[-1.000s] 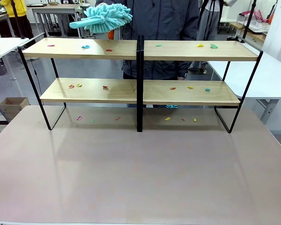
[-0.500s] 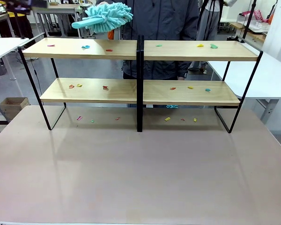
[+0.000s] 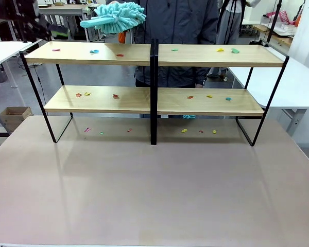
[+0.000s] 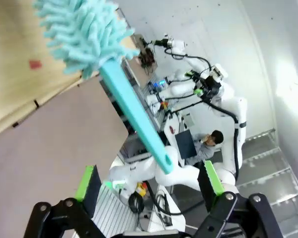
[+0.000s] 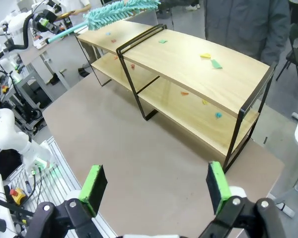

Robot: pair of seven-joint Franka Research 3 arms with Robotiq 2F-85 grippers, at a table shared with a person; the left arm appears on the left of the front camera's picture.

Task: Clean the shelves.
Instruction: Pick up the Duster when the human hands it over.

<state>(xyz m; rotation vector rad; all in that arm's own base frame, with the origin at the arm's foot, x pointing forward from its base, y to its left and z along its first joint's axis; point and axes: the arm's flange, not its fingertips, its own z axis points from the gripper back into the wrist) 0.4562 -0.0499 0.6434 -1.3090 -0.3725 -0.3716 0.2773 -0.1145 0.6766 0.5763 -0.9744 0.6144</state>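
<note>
The shelves (image 3: 195,55) stand across the far half of the table, a two-tier wood rack on a black frame, also in the right wrist view (image 5: 188,64). Small coloured scraps (image 3: 94,51) lie on both boards and on the table under the rack. A teal fluffy duster (image 3: 116,15) hangs above the top-left board, in front of the person. My left gripper (image 3: 56,31) is open at the upper left, beside the handle's end. In the left wrist view the duster (image 4: 84,34) has its handle tip between my open left gripper's (image 4: 149,173) fingers, untouched. My right gripper (image 5: 156,183) is open and empty, high above the table.
The brown table (image 3: 154,195) stretches bare in front of the rack. White tables stand to the right (image 3: 304,82) and the far left. A cardboard box (image 3: 15,116) sits on the floor at the left. The person stands close behind the rack's middle.
My left gripper has come into the front view from the upper left, toward the duster's handle. The duster has risen slightly. The rack and scraps have not moved.
</note>
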